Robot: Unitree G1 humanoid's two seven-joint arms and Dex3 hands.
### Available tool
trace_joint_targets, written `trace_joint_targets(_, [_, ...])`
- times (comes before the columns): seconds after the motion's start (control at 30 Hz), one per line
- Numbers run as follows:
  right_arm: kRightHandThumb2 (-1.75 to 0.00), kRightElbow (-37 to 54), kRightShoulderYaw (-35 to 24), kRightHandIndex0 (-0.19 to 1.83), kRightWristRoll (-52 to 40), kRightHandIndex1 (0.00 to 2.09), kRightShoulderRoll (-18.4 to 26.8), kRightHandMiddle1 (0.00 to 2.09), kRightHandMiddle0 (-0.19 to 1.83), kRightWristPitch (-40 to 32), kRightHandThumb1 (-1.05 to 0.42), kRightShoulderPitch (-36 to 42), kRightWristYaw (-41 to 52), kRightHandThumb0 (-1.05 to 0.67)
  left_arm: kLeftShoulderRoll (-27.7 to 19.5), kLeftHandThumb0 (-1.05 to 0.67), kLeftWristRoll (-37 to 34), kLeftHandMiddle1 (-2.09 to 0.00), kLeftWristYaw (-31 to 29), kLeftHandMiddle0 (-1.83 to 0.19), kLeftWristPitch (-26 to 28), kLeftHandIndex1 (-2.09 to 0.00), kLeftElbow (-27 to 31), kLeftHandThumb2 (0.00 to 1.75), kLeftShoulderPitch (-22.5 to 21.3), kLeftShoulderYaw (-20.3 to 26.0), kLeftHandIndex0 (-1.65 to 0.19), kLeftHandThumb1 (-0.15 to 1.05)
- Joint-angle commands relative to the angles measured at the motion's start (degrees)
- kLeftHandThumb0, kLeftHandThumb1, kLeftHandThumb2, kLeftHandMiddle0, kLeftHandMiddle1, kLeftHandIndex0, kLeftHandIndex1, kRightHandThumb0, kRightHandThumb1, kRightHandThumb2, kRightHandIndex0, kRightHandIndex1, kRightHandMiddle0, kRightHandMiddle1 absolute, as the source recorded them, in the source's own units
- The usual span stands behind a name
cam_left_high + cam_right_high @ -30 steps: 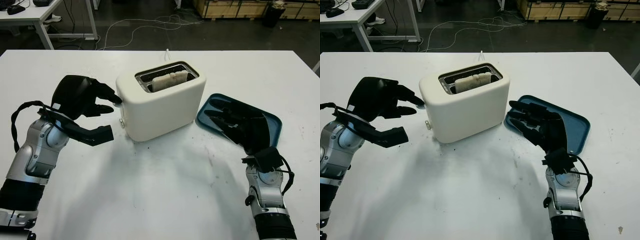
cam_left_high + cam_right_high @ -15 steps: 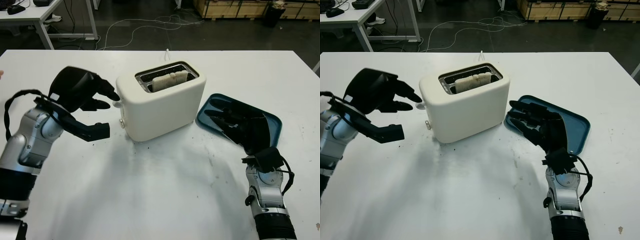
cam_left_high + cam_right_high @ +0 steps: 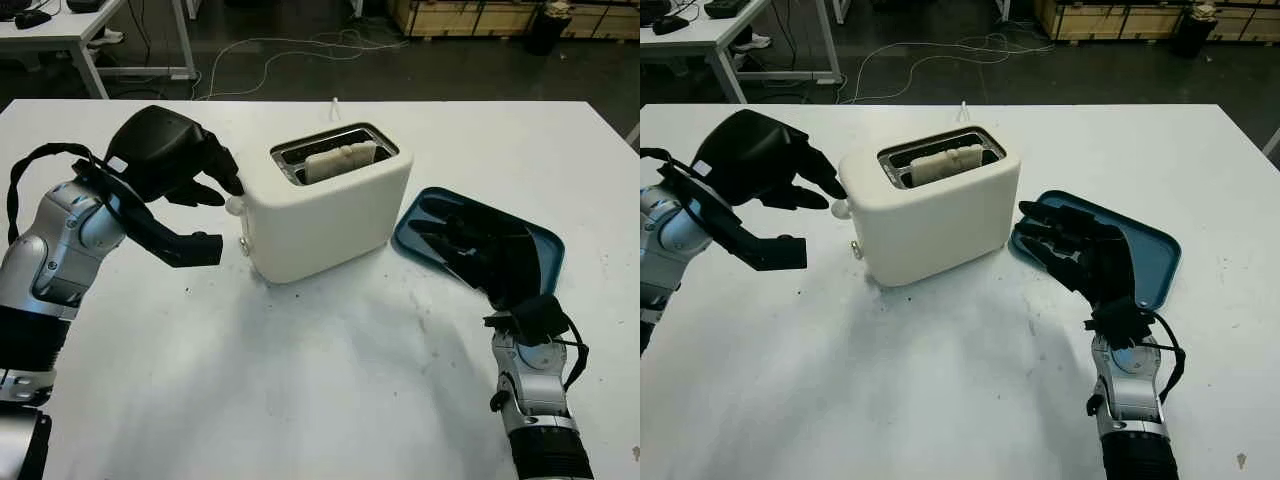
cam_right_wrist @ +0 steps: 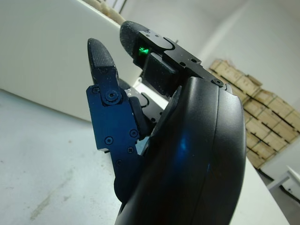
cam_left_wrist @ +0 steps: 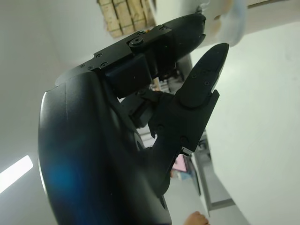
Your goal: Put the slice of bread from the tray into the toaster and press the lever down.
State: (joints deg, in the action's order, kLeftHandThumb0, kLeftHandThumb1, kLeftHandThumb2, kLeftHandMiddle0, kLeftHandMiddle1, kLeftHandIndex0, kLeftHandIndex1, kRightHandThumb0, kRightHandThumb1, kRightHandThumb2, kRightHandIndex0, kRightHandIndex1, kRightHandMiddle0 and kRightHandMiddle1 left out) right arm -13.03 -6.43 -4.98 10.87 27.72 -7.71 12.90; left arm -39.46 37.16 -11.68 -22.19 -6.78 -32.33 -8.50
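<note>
The left hand (image 3: 180, 165) is hovering at the toaster's (image 3: 330, 215) left end, holding nothing, its fingers curling downward. One fingertip (image 3: 233, 184) is sitting right at the small white lever (image 3: 235, 206) that is sticking out of that end of the toaster; whether the two are actually touching cannot be told. The thumb is reaching out lower down, beside the toaster's side and apart from it.

The slice of bread (image 3: 341, 160) is standing upright in the slot on top of the toaster, its upper edge showing above the rim, to the right of the left hand and well apart from its fingers.

The right hand (image 3: 480, 250) is hanging over the blue tray (image 3: 548, 245) on the toaster's right, open and gripping nothing, near the toaster but not touching it. The toaster and tray are sitting on the white table (image 3: 300, 380).
</note>
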Motion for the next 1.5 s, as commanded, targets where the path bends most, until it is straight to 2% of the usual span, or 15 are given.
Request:
trace_joint_targets(0.0, [0.00, 0.24, -0.30, 1.08, -0.28, 0.00, 0.08, 0.00, 0.99, 0.64, -0.87, 0.17, -0.15, -0.40, 0.05, -0.36, 0.51, -1.47, 0.55, -1.05, -1.29, -0.01, -0.82, 0.00, -1.43, -1.03, -1.42, 0.65])
trace_joint_targets(0.37, [0.00, 0.37, -0.31, 1.08, -0.47, 0.00, 0.09, 0.00, 0.99, 0.35, -0.87, 0.25, -0.03, -0.40, -0.33, -0.33, 1.34, -1.52, 0.00, -1.01, -1.46, 0.00, -2.76, 0.01, -1.57, -1.43, -1.39, 0.67])
trace_joint_targets(0.77, [0.00, 0.10, -0.22, 1.08, -0.86, 0.00, -0.08, 0.00, 0.99, 0.68, -0.87, 0.16, 0.30, -0.39, -0.31, -0.34, 5.05, -1.54, 2.68, -0.94, -0.90, 0.00, -5.43, 0.01, -2.71, -2.60, -1.36, 0.69])
trace_joint_targets(1.07, [0.00, 0.00, -0.15, 1.09, -0.14, 0.00, -0.03, 0.00, 0.99, 0.94, -0.88, 0.37, -0.12, -0.39, 3.53, -0.38, 5.59, -1.64, 6.06, -0.95, -0.60, -0.01, -10.09, 0.01, -4.23, -5.48, -1.37, 0.69])
trace_joint_targets(1.37, [0.00, 0.34, -0.24, 1.08, -0.38, 0.00, 0.02, 0.00, 0.99, 0.55, -0.88, 0.52, -0.04, -0.38, 9.59, -0.36, 5.23, -1.65, 10.59, -0.95, 0.40, -0.01, -16.90, 0.00, -2.49, -8.66, -1.38, 0.69])
trace_joint_targets(1.47, [0.00, 0.14, -0.25, 1.08, -0.22, 0.00, 0.08, 0.00, 0.99, 0.70, -0.88, 0.48, -0.11, -0.39, 12.64, -0.34, 4.25, -1.73, 13.17, -0.93, 0.68, -0.01, -19.29, 0.00, -0.65, -9.05, -1.39, 0.68])
